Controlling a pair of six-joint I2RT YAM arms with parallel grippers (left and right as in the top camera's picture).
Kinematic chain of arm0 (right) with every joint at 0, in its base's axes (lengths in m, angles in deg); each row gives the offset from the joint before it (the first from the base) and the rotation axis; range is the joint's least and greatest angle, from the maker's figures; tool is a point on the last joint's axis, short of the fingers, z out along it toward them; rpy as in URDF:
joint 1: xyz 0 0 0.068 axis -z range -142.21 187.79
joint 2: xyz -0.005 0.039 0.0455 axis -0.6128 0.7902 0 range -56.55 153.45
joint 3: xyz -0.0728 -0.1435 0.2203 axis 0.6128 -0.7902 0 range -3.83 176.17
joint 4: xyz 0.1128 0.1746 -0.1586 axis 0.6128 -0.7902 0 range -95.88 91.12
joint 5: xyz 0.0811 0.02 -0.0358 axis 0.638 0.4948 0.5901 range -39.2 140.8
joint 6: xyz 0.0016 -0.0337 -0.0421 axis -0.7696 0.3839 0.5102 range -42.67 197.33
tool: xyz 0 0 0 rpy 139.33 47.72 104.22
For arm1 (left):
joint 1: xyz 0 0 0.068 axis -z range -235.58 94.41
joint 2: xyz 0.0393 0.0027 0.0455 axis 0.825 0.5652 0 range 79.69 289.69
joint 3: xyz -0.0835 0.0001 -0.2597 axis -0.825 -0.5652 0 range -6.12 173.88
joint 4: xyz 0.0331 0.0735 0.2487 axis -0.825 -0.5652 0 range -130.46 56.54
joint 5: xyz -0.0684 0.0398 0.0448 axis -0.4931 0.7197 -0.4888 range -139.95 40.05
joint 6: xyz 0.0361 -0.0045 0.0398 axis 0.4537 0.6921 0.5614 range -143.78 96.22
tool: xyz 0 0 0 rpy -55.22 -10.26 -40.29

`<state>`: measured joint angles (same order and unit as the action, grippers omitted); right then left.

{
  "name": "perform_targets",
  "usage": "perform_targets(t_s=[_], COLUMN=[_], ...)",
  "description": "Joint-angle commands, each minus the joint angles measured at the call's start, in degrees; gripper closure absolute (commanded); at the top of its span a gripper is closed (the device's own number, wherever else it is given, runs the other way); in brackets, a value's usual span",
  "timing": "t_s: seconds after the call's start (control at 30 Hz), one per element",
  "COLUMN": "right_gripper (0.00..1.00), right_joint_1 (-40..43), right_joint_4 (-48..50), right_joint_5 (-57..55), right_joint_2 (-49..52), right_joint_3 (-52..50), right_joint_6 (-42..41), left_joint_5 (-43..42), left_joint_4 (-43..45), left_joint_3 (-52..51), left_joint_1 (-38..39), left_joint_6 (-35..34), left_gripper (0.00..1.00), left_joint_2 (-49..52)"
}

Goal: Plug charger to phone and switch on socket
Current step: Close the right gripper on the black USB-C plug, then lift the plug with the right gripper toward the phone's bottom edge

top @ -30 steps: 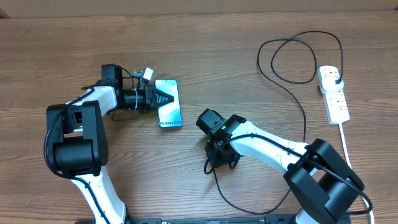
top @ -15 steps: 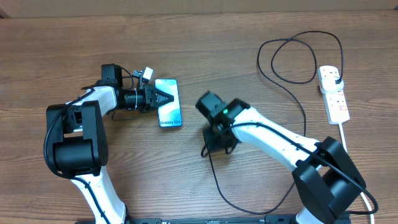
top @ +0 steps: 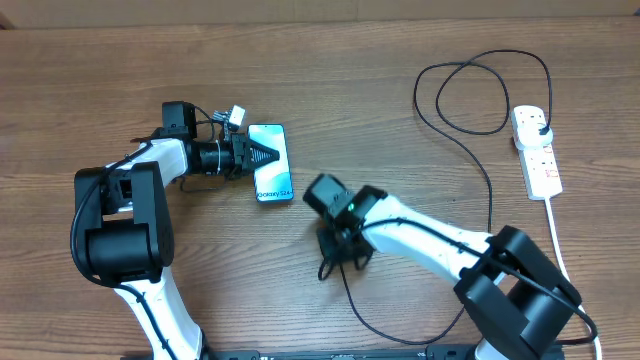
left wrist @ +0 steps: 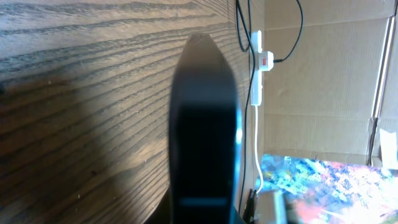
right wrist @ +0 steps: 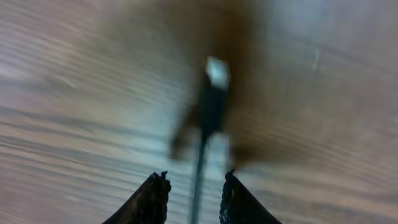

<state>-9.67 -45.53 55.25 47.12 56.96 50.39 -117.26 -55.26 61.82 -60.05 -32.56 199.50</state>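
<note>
The phone (top: 274, 172) is held flat above the wooden table with its cyan screen up. My left gripper (top: 280, 156) is shut on the phone's left half; the left wrist view shows the phone edge-on as a dark wedge (left wrist: 200, 40). The charger (top: 489, 195), a thin black cable, runs from its plug in the socket (top: 537, 158) at the far right, loops, and ends near my right gripper (top: 335, 262). In the right wrist view the cable (right wrist: 199, 174) passes between that gripper's (right wrist: 194, 180) open jaws without touching them. Its blurred connector tip (right wrist: 216, 71) lies ahead on the wood.
The socket's thick white cord (top: 560, 250) trails toward the front right edge. The socket (left wrist: 260, 62) and cardboard walls show beyond the table in the left wrist view. Slack charger cable (top: 400, 338) curves along the front of the table.
The right arm swung toward the back, then returned nearer and slightly left, with the cable end following. Its jaws stayed part open. The left arm and phone stayed put.
</note>
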Motion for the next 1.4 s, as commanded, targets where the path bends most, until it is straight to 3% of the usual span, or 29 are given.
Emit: perform_targets(t_s=[0.0, 0.3, 0.5, 0.7, 1.07, 1.37], right_gripper=[0.7, 0.74, 0.66, 0.66, 0.67, 0.8], right_joint_1=[-0.1, 2.2, 3.4, 3.8, 3.8, 3.8], right_joint_4=[0.9, -0.7, 5.0, 9.9, 10.4, 10.3], right_joint_5=[-3.6, -7.0, -5.0, -5.0, -7.5, -7.6], right_joint_2=[0.1, 0.1, 0.1, 0.1, 0.1, 0.1], right_joint_3=[-4.2, -7.0, -6.4, -6.4, -6.5, -7.2], right_joint_6=[-3.8, -5.0, -4.1, -4.2, -4.2, -4.2], left_joint_5=[-2.8, -2.8, -2.8, -2.8, -2.8, -2.8], left_joint_4=[0.0, 0.0, 0.0, 0.0, 0.0, 0.0], left_joint_3=[0.0, 0.0, 0.0, 0.0, 0.0, 0.0], left_joint_1=[0.4, 0.4, 0.4, 0.4, 0.4, 0.4], left_joint_6=[-0.7, -0.7, -0.7, -0.7, -1.8, -1.7], left_gripper=[0.96, 0.96, 0.96, 0.96, 0.96, 0.96], left_joint_2=[-1.8, -1.8, -1.8, -1.8, -1.8, -1.8])
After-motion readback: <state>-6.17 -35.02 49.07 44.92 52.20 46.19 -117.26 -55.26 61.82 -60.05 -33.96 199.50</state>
